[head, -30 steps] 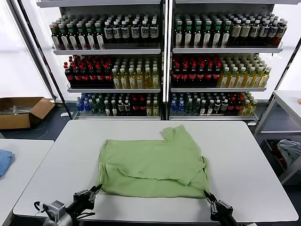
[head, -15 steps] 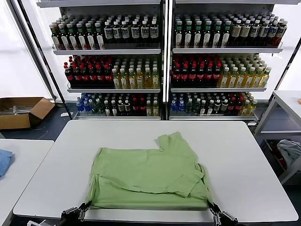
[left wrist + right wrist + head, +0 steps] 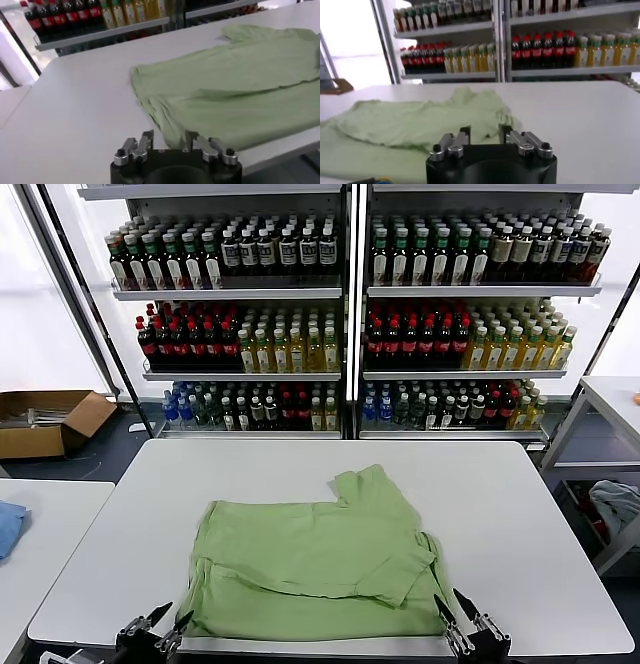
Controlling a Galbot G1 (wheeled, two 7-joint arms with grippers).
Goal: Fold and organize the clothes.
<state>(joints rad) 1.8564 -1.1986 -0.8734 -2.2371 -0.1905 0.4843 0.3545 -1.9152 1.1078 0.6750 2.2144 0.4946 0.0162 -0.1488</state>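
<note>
The light green polo shirt (image 3: 320,559) lies partly folded on the white table (image 3: 520,514), plain side up, one sleeve sticking out toward the far right. Its near hem lies along the table's front edge. My left gripper (image 3: 158,624) is open and empty just off the shirt's near left corner. My right gripper (image 3: 462,619) is open and empty just off the near right corner. In the left wrist view the shirt (image 3: 240,80) lies beyond the open gripper (image 3: 169,137). In the right wrist view the shirt (image 3: 410,122) lies beyond the open gripper (image 3: 484,132).
Shelves of bottles (image 3: 350,314) stand behind the table. A cardboard box (image 3: 45,419) sits on the floor at far left. A blue cloth (image 3: 8,524) lies on a side table at left. A grey cloth (image 3: 615,504) sits at right.
Both grippers dragged the shirt toward the table's front edge, then let go of its near corners and opened. The shirt now lies closer to me.
</note>
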